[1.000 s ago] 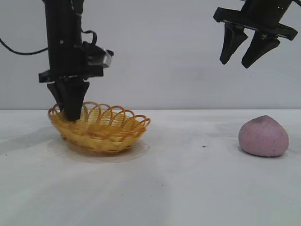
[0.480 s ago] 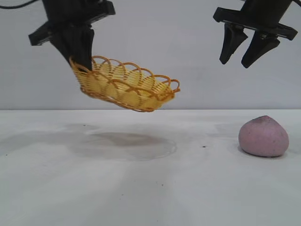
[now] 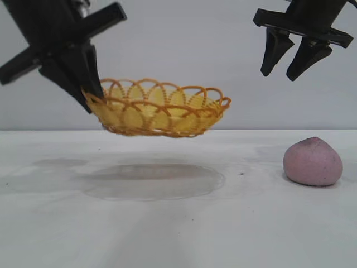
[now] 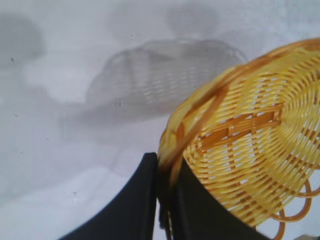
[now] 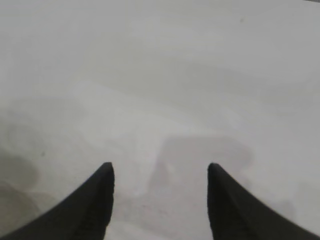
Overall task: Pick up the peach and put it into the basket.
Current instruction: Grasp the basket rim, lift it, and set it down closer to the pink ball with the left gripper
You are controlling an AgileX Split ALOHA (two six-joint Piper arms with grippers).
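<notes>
The yellow woven basket (image 3: 162,109) with its orange looped rim hangs level in the air above the table, left of centre. My left gripper (image 3: 92,100) is shut on its left rim; the left wrist view shows the rim pinched between the two black fingers (image 4: 145,200), with the basket (image 4: 250,145) spreading beyond them. The pink-mauve peach (image 3: 312,162) rests on the table at the right. My right gripper (image 3: 281,72) hangs open high above and slightly left of the peach, holding nothing. In the right wrist view, that gripper (image 5: 160,170) is over bare table.
The white table (image 3: 178,223) carries the basket's shadow (image 3: 150,181) under the lifted basket. A plain grey wall stands behind.
The left gripper has lifted the basket off the table, tilted, and carried it rightward; now it hangs level. The right gripper and the peach have not moved.
</notes>
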